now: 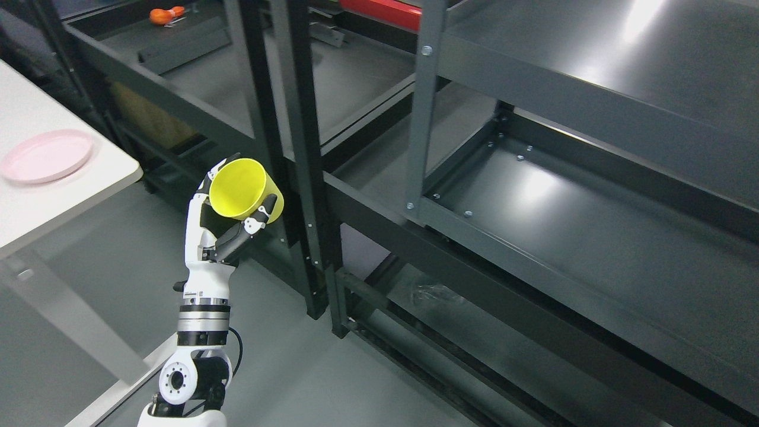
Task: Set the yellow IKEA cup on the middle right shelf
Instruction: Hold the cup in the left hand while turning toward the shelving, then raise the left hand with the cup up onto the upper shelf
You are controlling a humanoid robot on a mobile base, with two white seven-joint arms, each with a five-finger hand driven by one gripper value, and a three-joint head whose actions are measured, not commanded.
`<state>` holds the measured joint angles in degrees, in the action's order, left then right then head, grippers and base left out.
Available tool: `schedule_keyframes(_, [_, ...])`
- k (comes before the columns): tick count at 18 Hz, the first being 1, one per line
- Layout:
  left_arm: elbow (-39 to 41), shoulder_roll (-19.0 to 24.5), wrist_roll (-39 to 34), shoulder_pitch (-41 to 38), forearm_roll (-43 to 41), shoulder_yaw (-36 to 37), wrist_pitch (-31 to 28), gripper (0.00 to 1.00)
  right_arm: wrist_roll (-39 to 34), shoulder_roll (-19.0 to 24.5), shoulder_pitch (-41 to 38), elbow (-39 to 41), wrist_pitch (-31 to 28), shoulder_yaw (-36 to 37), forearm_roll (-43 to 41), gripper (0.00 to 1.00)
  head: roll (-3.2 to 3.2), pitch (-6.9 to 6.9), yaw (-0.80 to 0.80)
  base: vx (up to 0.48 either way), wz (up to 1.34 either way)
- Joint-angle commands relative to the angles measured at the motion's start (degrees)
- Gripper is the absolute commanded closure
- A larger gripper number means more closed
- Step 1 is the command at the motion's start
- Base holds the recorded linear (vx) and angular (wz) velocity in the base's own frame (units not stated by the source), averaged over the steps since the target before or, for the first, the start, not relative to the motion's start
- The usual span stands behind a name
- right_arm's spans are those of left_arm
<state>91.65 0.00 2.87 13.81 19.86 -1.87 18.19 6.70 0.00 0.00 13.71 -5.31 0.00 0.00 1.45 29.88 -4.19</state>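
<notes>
A yellow cup (243, 188) is held in my left hand (228, 207), tilted with its open mouth facing up and left. The hand's white and black fingers (249, 228) are curled around the cup's body. The arm rises from the bottom left, in front of a black shelf post (299, 154). The hand holds the cup in the air, left of the grey shelf unit. The middle shelf of the right unit (569, 219) lies far to the right of the cup. My right arm does not show.
A white table (53, 201) with a pink plate (46, 155) stands at the left. An orange tool (166, 14) lies on a far shelf at the top left. A grey upright (418, 118) and shelf rims stand between cup and right shelf. Crumpled clear plastic (436, 293) lies on the bottom shelf.
</notes>
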Motion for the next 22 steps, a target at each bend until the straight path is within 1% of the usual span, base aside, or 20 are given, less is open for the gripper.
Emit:
schedule_keyframes(1, [0.0, 1.0, 0.0, 0.2, 0.0, 2.7, 0.1, 0.99, 0.0, -1.0, -0.8, 0.0, 0.0, -1.0, -1.4, 0.01, 0.0, 0.0, 0.0, -0.013, -0.6])
schedule_keyframes(8, [0.2, 1.0, 0.0, 0.2, 0.0, 9.6, 4.4, 0.99, 0.0, -1.0, -0.8, 0.0, 0.0, -1.0, -1.4, 0.01, 0.0, 0.0, 0.0, 0.02, -0.5])
schedule_keyframes(12, [1.9, 1.0, 0.1, -1.0, 0.0, 16.4, 8.1, 0.98, 0.0, -1.0, -0.8, 0.0, 0.0, -1.0, -1.4, 0.01, 0.0, -0.01, 0.0, 0.021, -0.19])
schedule_keyframes(15, [4.2, 1.0, 0.3, -2.4, 0.0, 21.0, 12.7, 0.98, 0.0, -1.0, -0.8, 0.0, 0.0, -1.0, -1.4, 0.01, 0.0, -0.01, 0.0, 0.011, -0.07])
schedule_keyframes(17, [5.9, 1.0, 0.6, -3.5, 0.0, 25.3, 18.3, 0.98, 0.0, -1.0, -0.8, 0.0, 0.0, -1.0, -1.4, 0.01, 0.0, -0.01, 0.0, 0.026, -0.11])
schedule_keyframes(19, [7.3, 1.0, 2.4, -4.3, 0.0, 27.8, 22.9, 0.98, 0.0, -1.0, -0.8, 0.0, 0.0, -1.0, -1.4, 0.01, 0.0, -0.01, 0.0, 0.02, -0.15])
schedule_keyframes(21, [9.1, 1.0, 3.7, -4.0, 0.0, 28.7, 25.3, 0.98, 0.0, -1.0, -0.8, 0.0, 0.0, -1.0, -1.4, 0.01, 0.0, -0.01, 0.0, 0.018, -0.12])
schedule_keyframes(22, [9.7, 1.0, 4.2, -3.4, 0.0, 30.3, 26.8, 0.98, 0.0, -1.0, -0.8, 0.1, 0.0, -1.0, -1.4, 0.01, 0.0, -0.01, 0.0, 0.005, -0.04])
